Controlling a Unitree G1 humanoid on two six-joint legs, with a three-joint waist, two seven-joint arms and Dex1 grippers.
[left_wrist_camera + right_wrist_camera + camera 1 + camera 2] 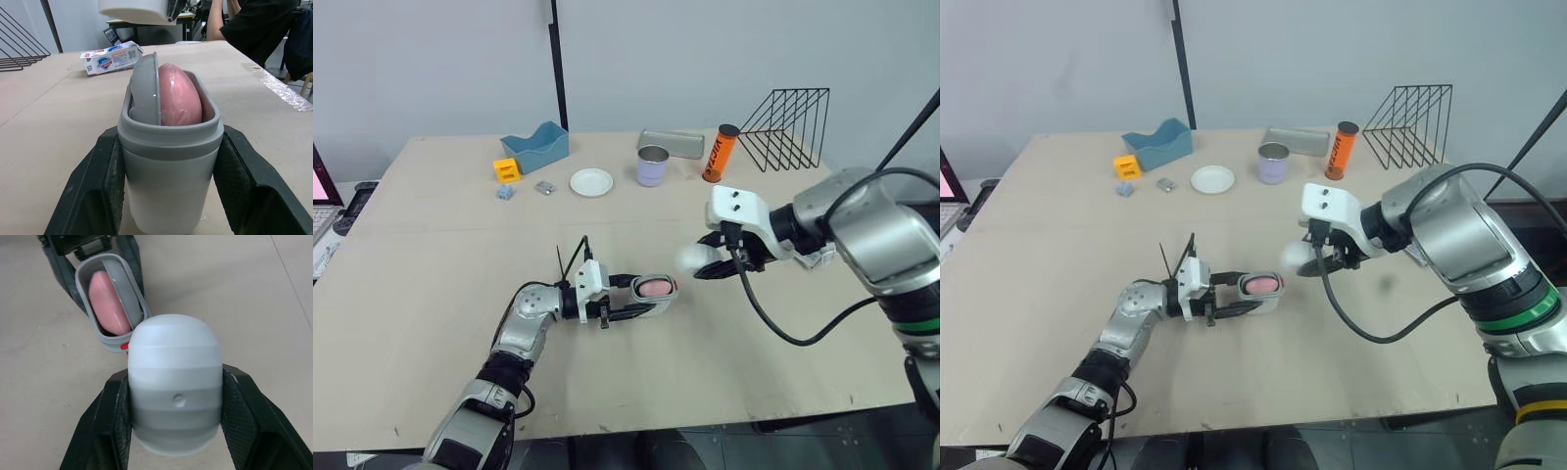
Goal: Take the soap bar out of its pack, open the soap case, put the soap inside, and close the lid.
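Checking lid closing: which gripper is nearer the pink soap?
Left. The left gripper clamps the case holding the soap; the right gripper, holding the lid, hangs apart.

The soap bar (178, 95) is pink, the soap case (170, 166) grey, the lid (173, 396) pale grey. The desk (431, 255) is tan, the canister (720, 153) orange, the tray (536, 147) blue.

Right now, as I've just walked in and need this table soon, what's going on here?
The robot's left gripper holds the open grey soap case low at the table, pink soap bar already inside. Its right gripper holds the lid close to the case's open end, not yet on. The soap pack lies aside.
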